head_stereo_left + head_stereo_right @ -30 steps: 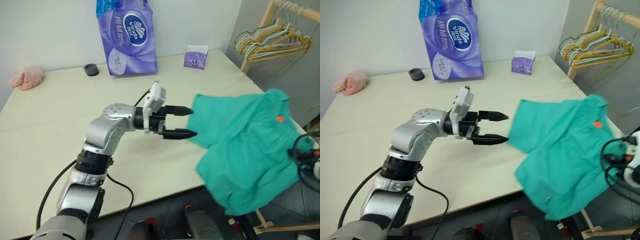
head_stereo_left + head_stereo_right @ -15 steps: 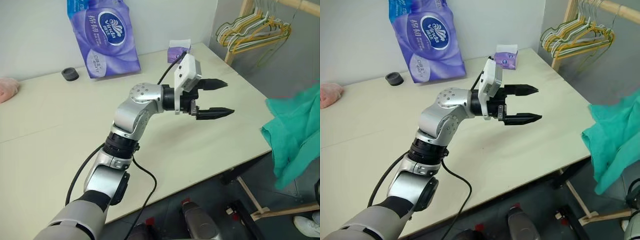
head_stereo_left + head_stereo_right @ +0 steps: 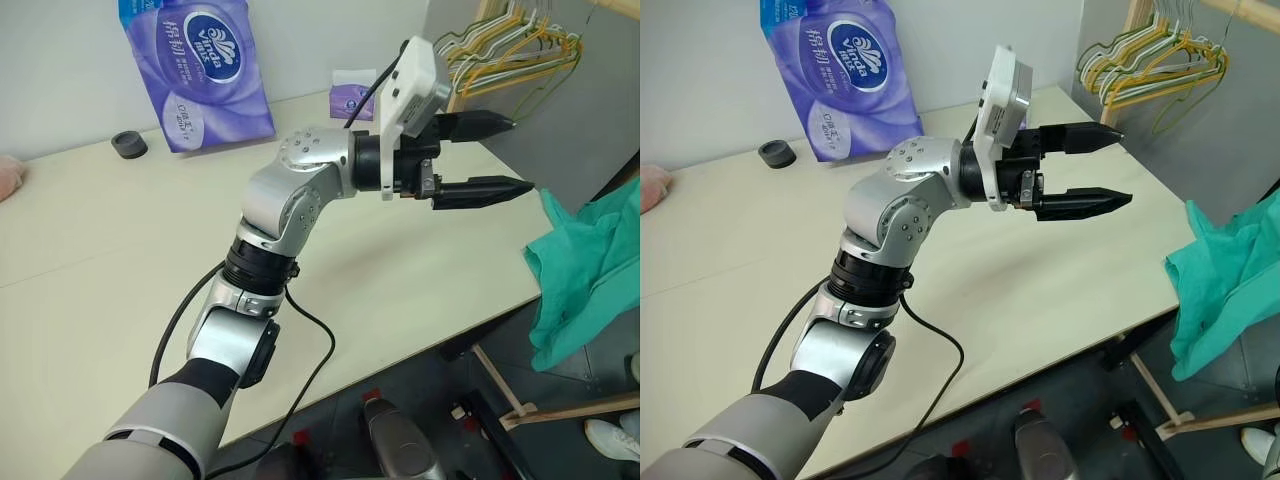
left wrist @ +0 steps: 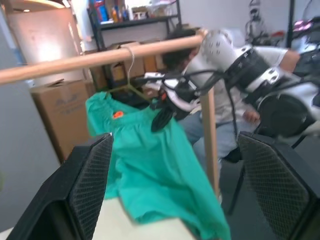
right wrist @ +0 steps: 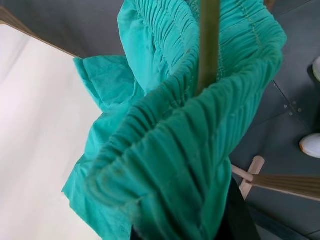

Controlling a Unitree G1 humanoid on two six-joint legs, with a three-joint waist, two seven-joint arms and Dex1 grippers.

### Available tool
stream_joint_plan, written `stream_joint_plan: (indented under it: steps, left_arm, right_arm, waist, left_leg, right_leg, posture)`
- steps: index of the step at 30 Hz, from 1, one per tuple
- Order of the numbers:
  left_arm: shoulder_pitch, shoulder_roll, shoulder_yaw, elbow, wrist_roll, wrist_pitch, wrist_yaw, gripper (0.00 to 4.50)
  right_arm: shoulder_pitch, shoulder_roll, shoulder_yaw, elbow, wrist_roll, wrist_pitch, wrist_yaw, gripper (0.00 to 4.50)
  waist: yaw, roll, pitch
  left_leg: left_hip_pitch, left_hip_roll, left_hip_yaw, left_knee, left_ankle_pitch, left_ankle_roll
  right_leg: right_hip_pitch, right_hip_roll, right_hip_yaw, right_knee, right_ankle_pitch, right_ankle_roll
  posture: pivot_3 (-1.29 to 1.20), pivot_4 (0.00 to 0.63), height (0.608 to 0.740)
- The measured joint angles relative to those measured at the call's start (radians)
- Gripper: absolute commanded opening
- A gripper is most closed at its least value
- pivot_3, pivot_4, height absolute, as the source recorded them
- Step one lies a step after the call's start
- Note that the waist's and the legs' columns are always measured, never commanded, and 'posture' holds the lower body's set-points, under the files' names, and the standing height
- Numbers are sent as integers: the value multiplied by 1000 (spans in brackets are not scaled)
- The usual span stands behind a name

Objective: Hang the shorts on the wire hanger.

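Shorts (image 3: 585, 265): teal, seen hanging off the table edge (image 3: 500, 300) at right of head frames, lifted clear of the tabletop; in left wrist view they are draped below the wooden rail (image 4: 100, 60), orange cord (image 4: 118, 114) showing near the top.
Handling: judged light, limp, thin fabric; will sag and swing, no stiffness to push with. Gathered waistband (image 5: 200, 100) is the thickest, least slippery part, so best gripped there; legs would bunch or slip.
Wire hanger (image 4: 127, 75): thin olive wire, hook over the rail in left wrist view; a green wire length (image 5: 208, 45) is seen running inside the open waistband in right wrist view.
Right gripper (image 4: 162, 112): clamped on the waistband bunch, held up beside the rail post.
Left gripper (image 3: 485, 155): fingers well apart, nothing held; raised above the table, upper centre-right of frame, pointed toward the shorts.
Left arm pose: elbow bent, forearm lifted, wrist cam on top.
Risk: fabric may slide off the wire if released unevenly.
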Motion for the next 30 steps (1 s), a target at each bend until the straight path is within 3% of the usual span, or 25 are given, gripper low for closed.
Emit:
stream_joint_plan:
  steps: [3,13,21,26,30]
  left_arm:
    - [-14,-6,0,18,0,4,-4,4211]
    - [-22,-35,-1,74,3,5,-26,4211]
    - [-21,-28,-17,79,28,-3,-36,4211]
    - [-6,-7,-19,67,49,-17,-29,4211]
    - [13,14,-19,66,64,-17,-20,4211]
  right_arm:
    - [-12,19,-33,-12,-1,1,-6,960]
    - [-23,79,-110,-165,-1,-31,-14,4353]
    - [44,101,-13,-287,-5,-239,-32,4439]
    - [119,91,137,-363,-77,-547,-69,4439]
    - [146,88,181,-380,-114,-730,-97,4439]
  waist:
    - [-1,0,0]
    - [-13,1,0]
    - [-30,2,0]
    - [-34,3,-1]
    - [-30,3,-1]
  left_leg:
    - [0,0,0,0,0,0]
    - [0,0,1,0,0,0]
    - [0,0,1,0,0,0]
    - [1,0,1,-1,0,0]
    - [1,0,1,-1,0,-1]
  right_leg:
    - [0,0,0,0,0,0]
    - [0,0,1,1,0,1]
    - [0,0,1,1,-1,2]
    - [-1,0,1,1,-1,3]
    - [-1,-1,1,1,0,3]
  posture:
    - [-414,195,740]
    - [-415,179,740]
    - [-402,169,740]
    - [-382,162,740]
    - [-373,158,740]
